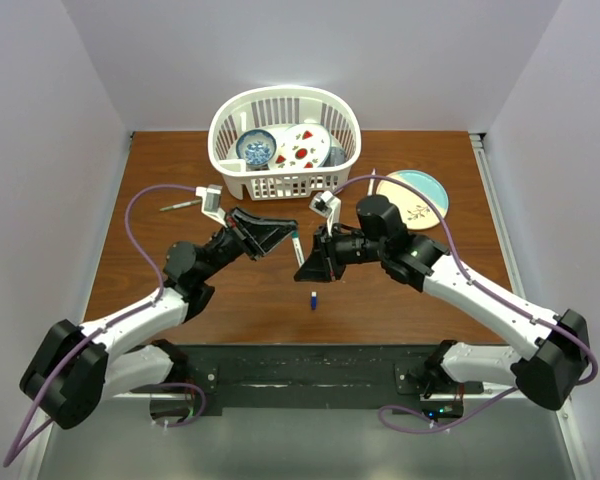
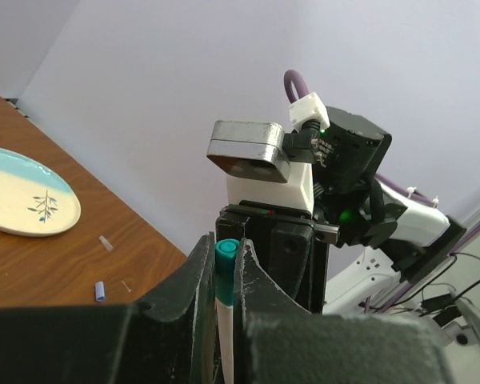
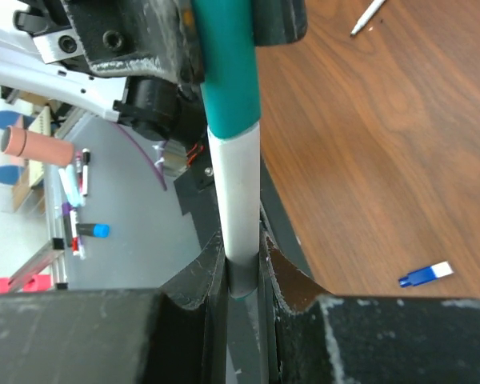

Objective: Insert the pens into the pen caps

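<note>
White pen [image 3: 240,184] with a green cap [image 3: 230,72] over its end spans both pincers above the middle of the table [image 1: 180,285]. The right gripper [image 3: 242,268] is clenched on the barrel, and the left gripper [image 2: 226,260] is clenched on the capped end. Just near of them, 1 blue cap [image 1: 313,298] lies on the wood. A grey pen [image 1: 180,206] lies far left, a plate [image 1: 412,196] far right, and a white basket [image 1: 285,185] at the far middle.
</note>
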